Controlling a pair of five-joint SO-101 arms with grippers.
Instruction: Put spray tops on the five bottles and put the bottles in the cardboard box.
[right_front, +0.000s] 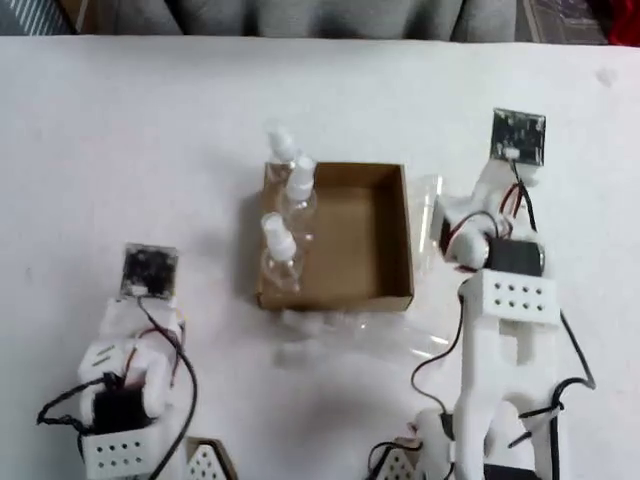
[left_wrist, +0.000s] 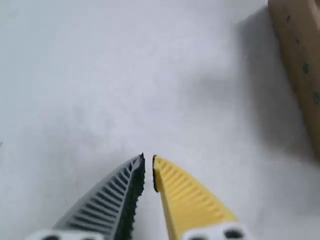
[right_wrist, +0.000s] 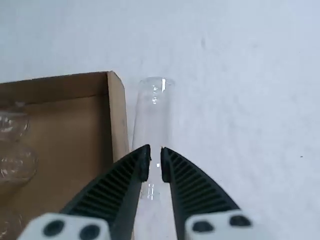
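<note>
1. Along the left wall of the cardboard box (right_front: 360, 240) stand three clear bottles with white spray tops. One is at the far left corner (right_front: 283, 150), one is just near of it (right_front: 300, 185), and one is toward the near left corner (right_front: 279, 250). The right half of the box floor shows plain brown card.
2. Just outside the box's right wall, close to the far right corner, a fourth bottle (right_wrist: 152, 115) lies lengthwise on the table (right_front: 150, 130). It runs along the wall and almost touches it.
3. Over the near part of that fourth bottle sits the right gripper (right_wrist: 155, 162). Its two black fingers are drawn nearly together, with only a thin slit between the tips. The slit is narrower than the bottle under it. I cannot tell whether the tips touch the plastic.
4. Just near of the box, some clear plastic (right_front: 380, 335) lies on the table. It looks like a bottle on its side, but it is too blurred to be sure. A small white piece (right_front: 291, 352) lies to its left.
5. Well to the left of the box, the left gripper (left_wrist: 149, 172) hangs over bare white table. Its grey finger and yellow finger are almost closed and hold nothing. A corner of the box shows off to one side of it.
6. At the near edge, the left arm (right_front: 125, 370) sits at the near left and the right arm (right_front: 500, 320) at the near right.
</note>
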